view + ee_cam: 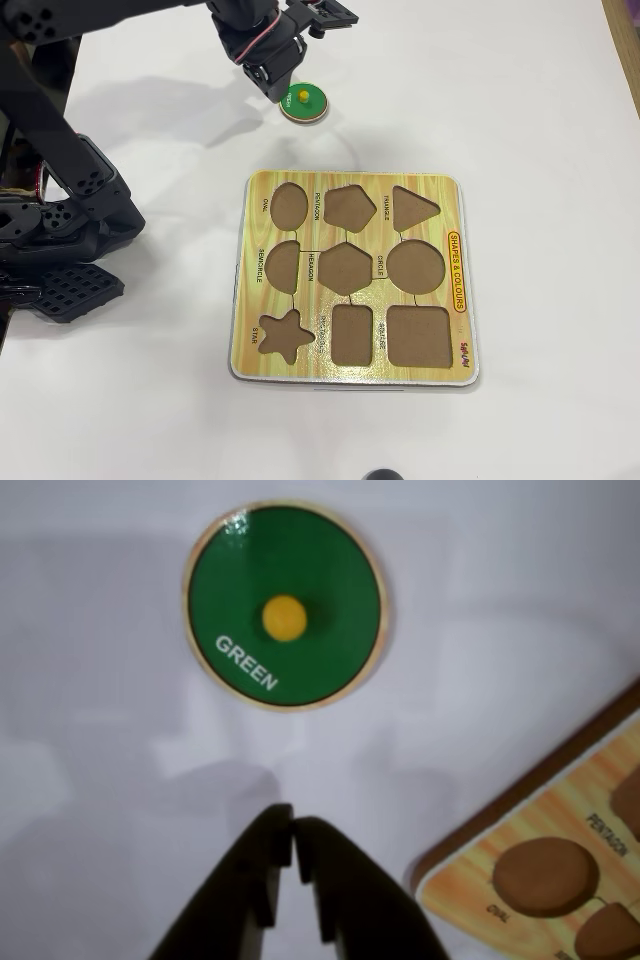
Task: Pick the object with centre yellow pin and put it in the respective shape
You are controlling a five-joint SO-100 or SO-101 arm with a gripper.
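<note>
The green disc [285,606] lies flat on the white bench [520,590], well apart from the shape board [355,275] and just beyond its top edge in the overhead view. It looks like a thin, stiff wooden piece – light, with a glossy face that would likely slip under flat pinching. The sensible hold is the small yellow pin [284,618] at its centre. The gripper [293,832] sits just short of the disc, its jaws nearly touching and holding nothing – they would need to widen first. The round hole [415,266] looks like the fit.
</note>
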